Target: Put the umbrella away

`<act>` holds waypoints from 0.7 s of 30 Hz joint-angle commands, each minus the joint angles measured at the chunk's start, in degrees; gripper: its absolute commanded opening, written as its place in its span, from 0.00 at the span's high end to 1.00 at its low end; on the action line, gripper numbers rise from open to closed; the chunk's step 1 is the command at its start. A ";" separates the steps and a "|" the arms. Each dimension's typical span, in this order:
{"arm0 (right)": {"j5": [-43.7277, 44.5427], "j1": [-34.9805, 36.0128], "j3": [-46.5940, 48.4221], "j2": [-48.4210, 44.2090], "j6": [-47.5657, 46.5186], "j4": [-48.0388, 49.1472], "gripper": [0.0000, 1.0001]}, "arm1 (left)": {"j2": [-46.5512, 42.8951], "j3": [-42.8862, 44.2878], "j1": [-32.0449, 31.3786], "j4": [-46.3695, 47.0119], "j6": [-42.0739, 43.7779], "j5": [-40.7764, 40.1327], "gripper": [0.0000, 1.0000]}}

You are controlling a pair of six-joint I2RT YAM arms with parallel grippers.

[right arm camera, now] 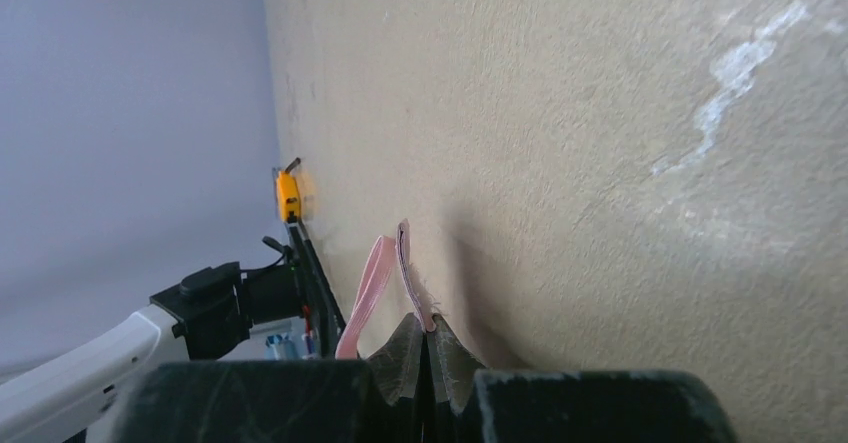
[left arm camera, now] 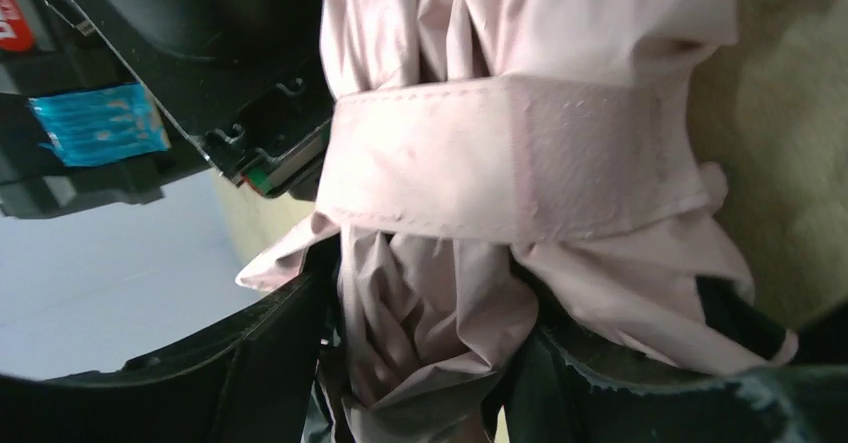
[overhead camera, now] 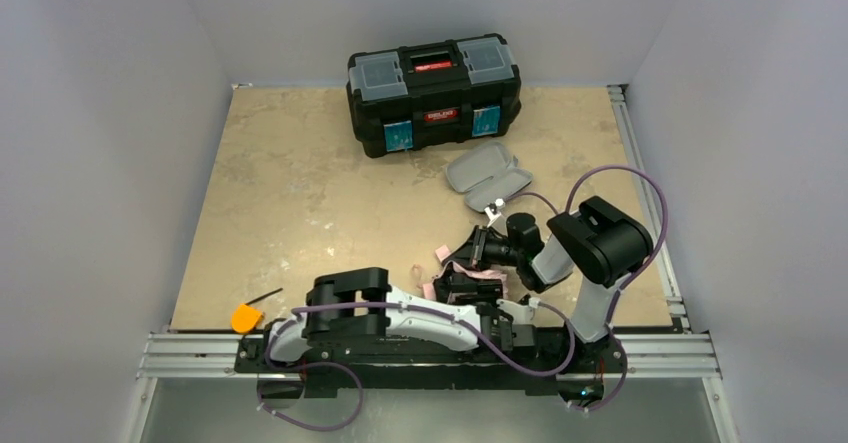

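The umbrella is a folded pale pink bundle near the table's front, between my two grippers. In the left wrist view its fabric fills the frame, with a pink closing band wrapped around it. My left gripper is partly open around the umbrella's fabric, with the dark jaws against the bundle on both sides. My right gripper points left and is shut on a pink strap that sticks out past its fingertips. A thin pink loop hangs beside the strap.
A black toolbox stands closed at the back centre; its blue label shows in the left wrist view. A small grey hard case lies open in front of it. An orange tool lies at the front left edge, and also shows in the right wrist view.
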 commanded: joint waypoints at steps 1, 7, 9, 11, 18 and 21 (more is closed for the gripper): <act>3.68 0.69 -3.78 3.08 -2.46 -6.73 1.00 | -7.17 -1.81 0.96 -5.84 -3.74 11.07 0.40; 5.59 0.64 -3.57 2.49 -3.18 -7.43 1.00 | -16.71 -1.79 4.44 -10.09 -6.59 18.95 0.39; 5.76 0.71 -3.45 2.55 -3.15 -7.31 1.00 | -20.82 -1.49 6.82 -10.58 -7.09 23.30 0.39; 5.72 0.67 -3.39 2.72 -3.22 -7.11 1.00 | -26.01 -2.12 10.41 -9.26 -7.26 28.67 0.38; 5.56 0.67 -3.30 2.33 -3.50 -7.29 1.00 | -34.83 -10.16 21.72 2.32 -1.66 52.48 0.00; 5.42 0.69 -3.20 2.14 -3.56 -7.29 1.00 | -31.78 -9.42 25.16 3.38 -0.22 59.67 0.00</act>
